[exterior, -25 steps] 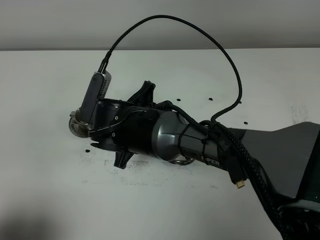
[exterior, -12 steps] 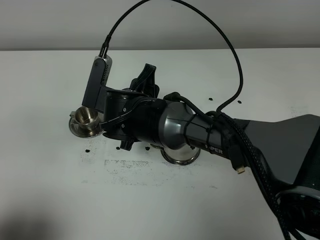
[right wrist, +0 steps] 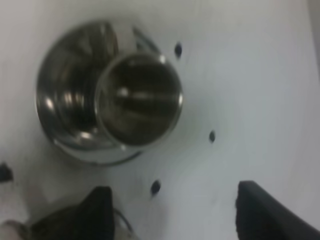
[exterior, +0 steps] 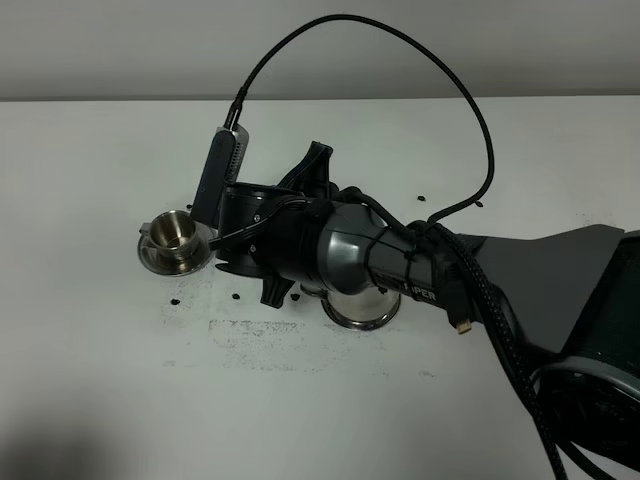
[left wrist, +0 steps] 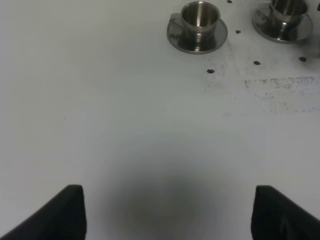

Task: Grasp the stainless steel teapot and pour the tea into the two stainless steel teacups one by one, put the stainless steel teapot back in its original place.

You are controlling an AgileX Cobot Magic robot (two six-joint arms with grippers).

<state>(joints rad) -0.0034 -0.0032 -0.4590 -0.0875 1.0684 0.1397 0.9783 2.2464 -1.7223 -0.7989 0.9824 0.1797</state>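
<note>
Reading "IPER" on right arm (exterior: 420, 293); right hand (right wrist: 172, 190) fingers apart, grip empty; left hand (left wrist: 168, 190) open.

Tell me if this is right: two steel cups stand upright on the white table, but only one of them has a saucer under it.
Not quite: both cups have saucers. The left wrist view shows the first cup and the second cup upright, each on its own saucer, on the white table.

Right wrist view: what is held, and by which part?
Nothing is held. The fingers stand apart near a teacup; only a blurred shape shows beside one.
</note>
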